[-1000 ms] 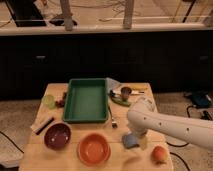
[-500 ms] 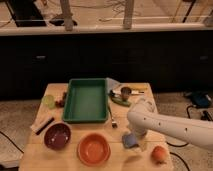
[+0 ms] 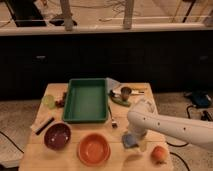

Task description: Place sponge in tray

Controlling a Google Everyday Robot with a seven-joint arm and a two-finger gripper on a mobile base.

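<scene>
While gripper point(image 3: 135, 131) hangs above one sponge point(image 3: 130, 141), one tray point(image 3: 67, 102), two bowls point(image 3: 57, 136) point(image 3: 94, 149)

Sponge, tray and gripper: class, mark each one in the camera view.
sponge point(image 3: 130, 142), camera view, middle of its blue-grey top.
tray point(image 3: 86, 100), camera view, bare green floor.
gripper point(image 3: 136, 131), camera view, its lower end, just above the sponge.

Dim warm light bathes the gripper point(image 3: 135, 135) over sponge point(image 3: 129, 142).

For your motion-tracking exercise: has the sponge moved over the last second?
No. The sponge stays put just right of the orange bowl, nearer the camera than the tray, with the end effector right above it.
</scene>
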